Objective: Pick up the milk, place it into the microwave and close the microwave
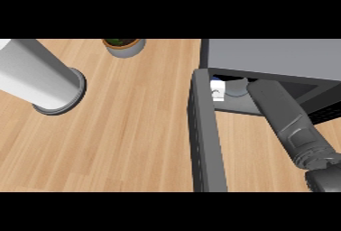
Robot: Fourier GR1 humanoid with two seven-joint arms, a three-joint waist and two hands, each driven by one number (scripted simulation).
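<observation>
The milk [216, 88], a small white carton with blue print, stands inside the microwave [273, 56] at the left of its opening, just behind the door's hinge. My right forearm [286, 119] reaches from the lower right into the cavity, to the right of the milk. The microwave's roof hides the right hand, so I cannot see whether it touches the carton. The microwave door [203, 135] is swung fully open and juts toward me as a long dark bar. My left hand does not show.
A tall white cylinder [36, 72] on a dark round base stands at the left on the wooden counter [133, 135]. A small potted plant [124, 45] sits at the back, left of the microwave.
</observation>
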